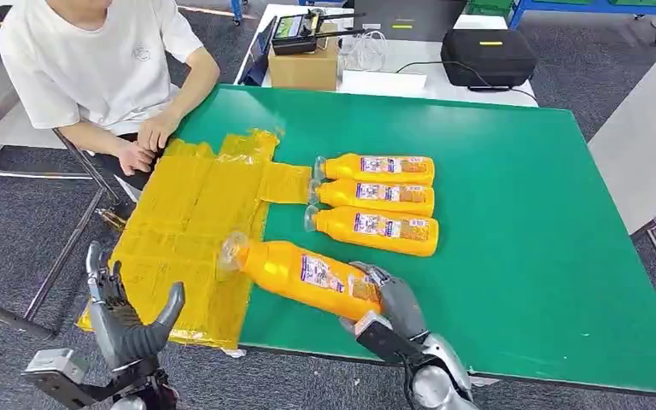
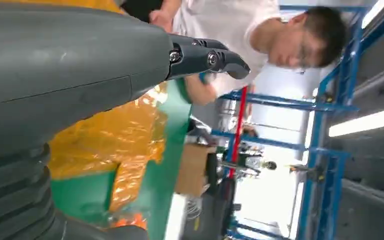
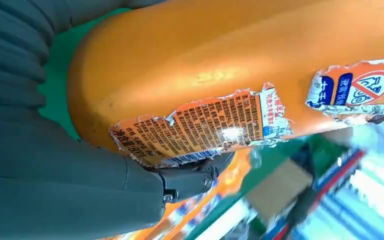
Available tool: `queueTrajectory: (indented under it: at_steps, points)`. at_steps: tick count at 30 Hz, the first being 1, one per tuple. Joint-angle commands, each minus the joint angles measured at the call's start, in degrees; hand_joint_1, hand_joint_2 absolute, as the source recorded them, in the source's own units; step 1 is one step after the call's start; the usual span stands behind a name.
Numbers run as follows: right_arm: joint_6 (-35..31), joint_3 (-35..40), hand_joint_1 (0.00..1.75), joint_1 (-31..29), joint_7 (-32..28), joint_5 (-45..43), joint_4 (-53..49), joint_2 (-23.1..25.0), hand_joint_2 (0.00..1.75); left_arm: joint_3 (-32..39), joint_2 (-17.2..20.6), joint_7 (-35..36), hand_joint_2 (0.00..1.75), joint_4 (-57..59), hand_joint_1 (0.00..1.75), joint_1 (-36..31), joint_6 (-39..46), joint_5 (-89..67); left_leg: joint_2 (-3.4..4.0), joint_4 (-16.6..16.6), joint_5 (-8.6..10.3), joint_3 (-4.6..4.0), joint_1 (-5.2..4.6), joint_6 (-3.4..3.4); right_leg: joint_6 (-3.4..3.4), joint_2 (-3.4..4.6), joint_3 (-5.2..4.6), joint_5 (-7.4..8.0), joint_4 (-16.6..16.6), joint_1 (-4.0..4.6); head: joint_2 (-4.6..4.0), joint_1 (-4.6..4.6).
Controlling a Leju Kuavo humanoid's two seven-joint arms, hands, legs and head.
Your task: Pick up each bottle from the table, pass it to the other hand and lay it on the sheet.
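Right hand (image 1: 390, 301) grips the orange bottle (image 1: 303, 273) by its base near the tabletop's (image 1: 521, 213) front edge, torn label partly readable; left hand (image 1: 128, 320) spread, holding nothing, beside the yellow sheet (image 1: 188, 231).

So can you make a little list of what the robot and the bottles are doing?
Right robot hand: holds the base of an orange bottle
Held bottle: tilted, cap end over the yellow sheet
Left robot hand: open, holds nothing, near the sheet's front edge
Other bottles: three lying side by side on the green table
Person: sitting at the table's far left corner
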Motion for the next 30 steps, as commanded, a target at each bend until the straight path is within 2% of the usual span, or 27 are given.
queueTrajectory:
  at_steps: [1,5,10,12,20,23,25,30]
  points:
    - [4.5,-7.97,1.75,4.4,-2.9,-11.1,-12.55,6.58,1.75,-3.99,1.64,2.4,1.75,3.5,0.0,2.07,-12.17,-1.34,0.03,-0.07,-0.04,0.05,-0.02,0.16,-0.27,0.06,-0.01,-0.04,-0.02,0.03,0.0,-0.02]
    - [6.85,-4.46,1.75,1.21,-3.09,-12.33,-10.1,7.46,1.75,-9.83,4.57,3.22,1.75,7.4,0.0,0.29,-18.85,-1.64,-0.02,-0.14,0.02,0.07,-0.03,0.17,-0.3,0.03,0.0,0.01,-0.1,0.03,0.0,-0.04]
    - [10.15,0.93,1.75,-3.77,-3.21,-11.28,-2.38,8.22,1.75,-12.91,6.24,3.78,1.75,10.44,0.0,-2.27,-22.95,-1.12,0.06,-0.15,0.05,0.1,-0.01,0.12,-0.25,0.1,0.0,0.06,-0.11,0.04,0.0,-0.02]
    - [11.06,3.16,1.75,-5.0,-3.15,-10.31,0.68,8.49,1.75,-12.92,6.21,3.89,1.75,11.1,0.0,-3.36,-23.42,-1.01,0.1,-0.29,0.07,0.22,0.01,0.2,-0.39,0.16,0.1,0.11,-0.25,0.09,0.0,-0.04]
    - [12.41,13.39,1.75,-8.28,-5.81,-5.67,10.01,9.34,1.75,-13.52,6.03,5.07,1.75,12.34,0.0,-6.47,-28.69,3.42,0.07,-0.16,0.02,0.14,0.0,0.1,-0.19,0.11,0.07,0.03,-0.11,0.03,0.0,-0.04]
    - [12.1,14.98,1.75,-8.8,-5.85,-5.12,11.69,9.84,1.75,-13.54,5.87,4.94,1.75,12.2,0.0,-6.7,-29.58,4.58,0.05,-0.46,0.08,0.4,0.08,0.3,-0.55,0.14,0.34,0.12,-0.44,0.19,0.0,-0.04]
    - [11.96,15.7,1.75,-9.43,-5.31,-4.91,13.24,10.31,1.75,-13.45,5.73,4.78,1.75,11.94,0.0,-6.77,-29.86,5.06,0.07,-0.12,0.01,0.09,0.01,0.11,-0.2,0.1,0.05,0.03,-0.09,0.05,0.0,-0.02]
    - [11.57,16.69,1.75,-11.08,-4.33,-4.93,16.1,10.89,1.75,-14.12,5.84,3.69,1.75,10.79,0.0,-6.94,-31.3,5.58,0.01,-0.17,0.04,0.11,0.01,0.15,-0.28,0.05,0.07,0.04,-0.12,0.06,0.0,-0.02]
